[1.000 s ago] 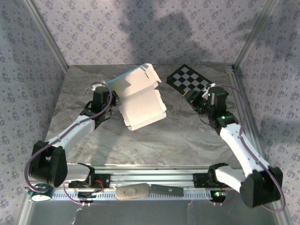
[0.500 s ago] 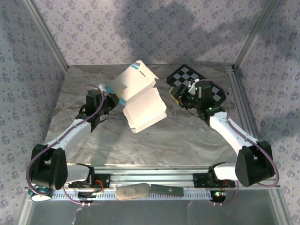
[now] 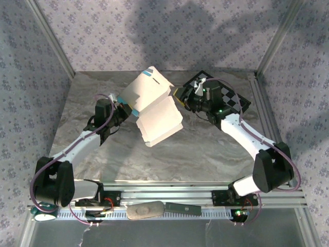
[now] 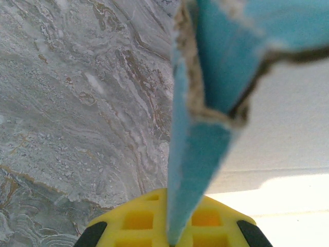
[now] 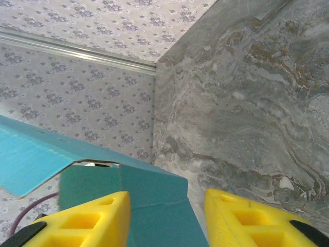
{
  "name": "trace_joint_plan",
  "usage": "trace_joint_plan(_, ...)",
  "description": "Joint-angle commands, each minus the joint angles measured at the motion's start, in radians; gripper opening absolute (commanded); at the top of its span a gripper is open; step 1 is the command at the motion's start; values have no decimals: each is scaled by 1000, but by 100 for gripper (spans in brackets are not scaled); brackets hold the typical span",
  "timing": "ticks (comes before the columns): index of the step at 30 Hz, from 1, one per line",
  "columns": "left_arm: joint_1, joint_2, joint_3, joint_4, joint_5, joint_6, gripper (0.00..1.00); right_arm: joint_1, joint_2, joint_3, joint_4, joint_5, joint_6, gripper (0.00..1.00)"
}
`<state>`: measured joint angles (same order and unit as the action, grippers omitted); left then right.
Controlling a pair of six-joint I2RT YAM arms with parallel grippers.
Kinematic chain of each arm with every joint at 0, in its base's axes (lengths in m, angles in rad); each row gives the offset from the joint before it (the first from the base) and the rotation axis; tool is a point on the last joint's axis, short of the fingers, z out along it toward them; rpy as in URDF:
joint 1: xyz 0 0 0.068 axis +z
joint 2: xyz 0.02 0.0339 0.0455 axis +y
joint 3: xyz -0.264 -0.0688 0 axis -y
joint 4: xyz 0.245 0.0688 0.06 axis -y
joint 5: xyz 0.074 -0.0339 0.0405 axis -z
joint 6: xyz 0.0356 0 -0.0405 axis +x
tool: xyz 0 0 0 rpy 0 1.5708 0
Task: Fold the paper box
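- The left gripper [image 4: 169, 232] is clamped tight on a turquoise edge of the paper box [image 3: 154, 116]. The box is a thin card sheet, white inside and turquoise outside, still half-open. The gripper holds it up over the back middle of the grey marbled bench [image 3: 195, 154].
- The right gripper [image 5: 165, 218] has its yellow fingers parted, with a turquoise flap lying ahead of them. It is still short of the flap, with a gap left between them.
- The step in hand, as I judge it, is bringing the second gripper to the box's right side to work a flap. Next it should close on that flap and fold it inward while the left gripper keeps the box steady.
- A second ago the right gripper hung back by the black-and-white checkerboard card [image 3: 234, 100], well apart from the box. It has since reached across toward the box's right edge, and the box has turned a little.
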<state>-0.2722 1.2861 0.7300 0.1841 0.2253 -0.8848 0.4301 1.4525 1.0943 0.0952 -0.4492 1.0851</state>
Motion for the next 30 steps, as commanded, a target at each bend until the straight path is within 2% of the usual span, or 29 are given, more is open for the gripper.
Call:
trace_joint_plan(1,-1,9,11,40,25,-14,0,12,27,58,4,5,-1,43)
trace_joint_plan(15,-46,37,36,18,-7,-16,0,46,95,144,-27,20,-30,40)
trace_joint_plan(18,-50,35,41,13,-12,-18,0,49,104,150,-58,30,-45,35)
trace_joint_plan(24,-51,33,48,6,-19,-20,0,62,100,146,-122,71,-91,30)
trace_joint_plan(27,-51,33,49,6,-20,-24,0,77,109,179,-209,105,-138,27)
trace_joint_plan(30,-52,32,52,2,-20,-26,0,90,113,200,-264,140,-171,18)
